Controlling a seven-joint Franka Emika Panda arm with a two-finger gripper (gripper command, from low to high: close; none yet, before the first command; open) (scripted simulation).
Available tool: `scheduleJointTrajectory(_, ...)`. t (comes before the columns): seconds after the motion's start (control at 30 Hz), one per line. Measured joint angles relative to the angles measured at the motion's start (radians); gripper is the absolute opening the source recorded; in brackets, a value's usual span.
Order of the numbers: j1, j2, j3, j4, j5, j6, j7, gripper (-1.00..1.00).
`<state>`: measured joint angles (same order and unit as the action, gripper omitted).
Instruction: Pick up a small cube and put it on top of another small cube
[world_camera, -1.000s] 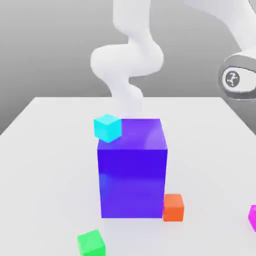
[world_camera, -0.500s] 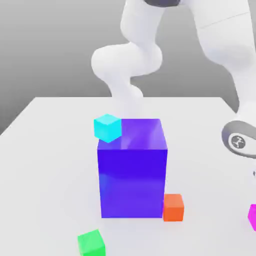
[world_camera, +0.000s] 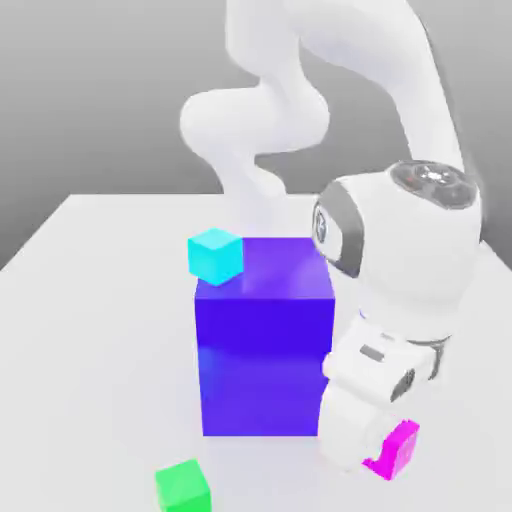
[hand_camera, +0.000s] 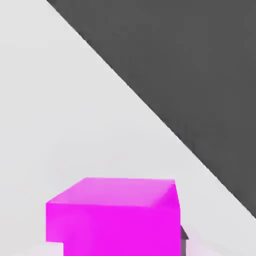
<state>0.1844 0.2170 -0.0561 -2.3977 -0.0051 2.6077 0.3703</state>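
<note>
Now your gripper (world_camera: 385, 455) sits low at the lower right of the exterior frame, its fingers closed on the small magenta cube (world_camera: 394, 450), which peeks out beside the white hand near the table (world_camera: 100, 300). Seen from the hand camera, that magenta cube (hand_camera: 117, 217) fills the lower middle, with the pale tabletop (hand_camera: 60, 110) behind it. At centre you have the big blue-purple block (world_camera: 265, 340), a cyan cube (world_camera: 215, 254) at its upper left corner. Down at the lower left lies a green cube (world_camera: 183, 487).
</note>
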Motion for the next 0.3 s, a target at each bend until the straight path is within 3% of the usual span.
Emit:
scheduleJointTrajectory(0.17, -0.13, 0.071, -0.104, -0.006, 0.11, 0.076, 0.095, -1.0)
scheduleJointTrajectory(0.2, -0.148, 0.101, -0.107, -0.002, 0.13, 0.102, 0.097, 1.0)
scheduleJointTrajectory(0.3, -0.148, 0.101, -0.107, -0.002, 0.13, 0.102, 0.097, 1.0)
